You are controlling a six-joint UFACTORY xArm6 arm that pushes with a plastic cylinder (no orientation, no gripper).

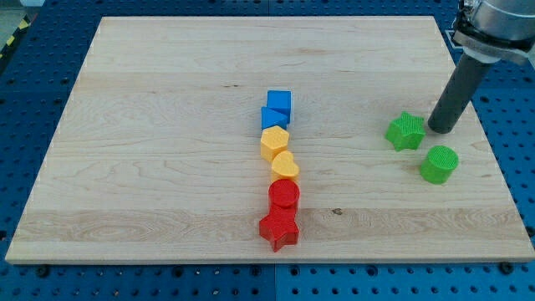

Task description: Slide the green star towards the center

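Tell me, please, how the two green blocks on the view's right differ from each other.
The green star has pointed arms; the green cylinder is round. The star lies nearer the view's top and the centre column, the cylinder lower right. My tip sits just right of the star, above the cylinder. Both share one green.

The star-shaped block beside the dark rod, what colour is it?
Green, shown in the one camera view.

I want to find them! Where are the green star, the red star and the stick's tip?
green star (406, 131), camera view, top face.
red star (279, 230), camera view, top face.
my tip (442, 130), camera view, rod's very end.
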